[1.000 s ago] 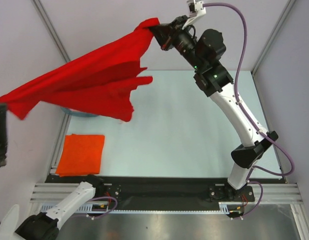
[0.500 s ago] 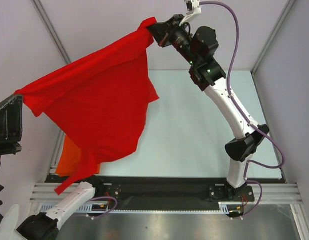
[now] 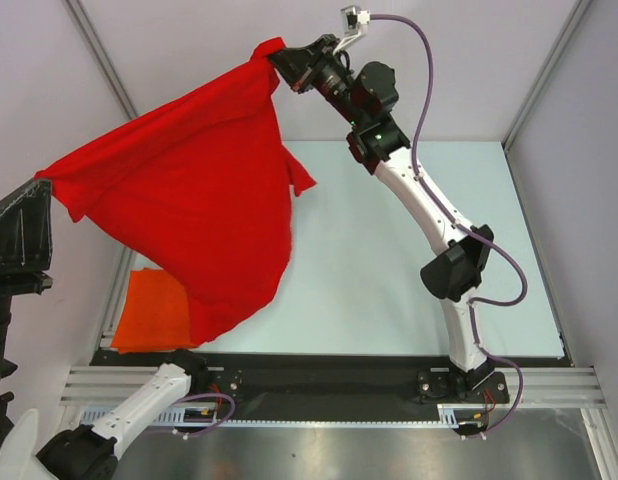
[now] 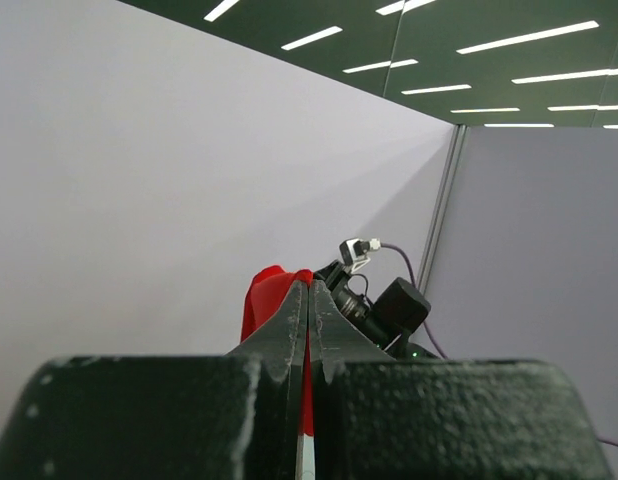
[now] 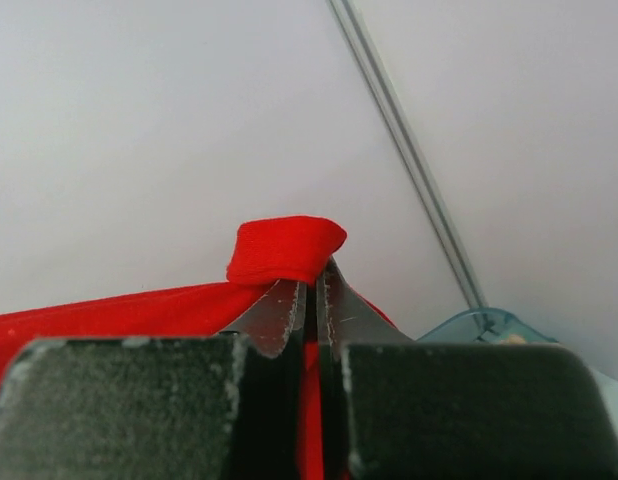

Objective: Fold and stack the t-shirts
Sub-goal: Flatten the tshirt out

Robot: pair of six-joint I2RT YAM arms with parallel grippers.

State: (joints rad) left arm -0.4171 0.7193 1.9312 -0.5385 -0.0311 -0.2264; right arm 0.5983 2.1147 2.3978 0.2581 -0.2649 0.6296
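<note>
The left tool [image 3: 41, 195], at the left edge, and the right tool [image 3: 281, 58], top centre, are each clamped shut on the red t-shirt [image 3: 189, 210], holding it spread above the table [image 3: 409, 250]. An orange t-shirt [image 3: 149, 315] lies folded at lower left. The red one is not yet folded or stacked.

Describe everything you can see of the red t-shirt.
The red t-shirt is plain, bright, soft cloth, unfolded and held aloft. The right fingers pinch one top corner, the left fingers the other. The edge between them is stretched, and the body hangs in loose folds, partly hiding the folded orange t-shirt.
</note>
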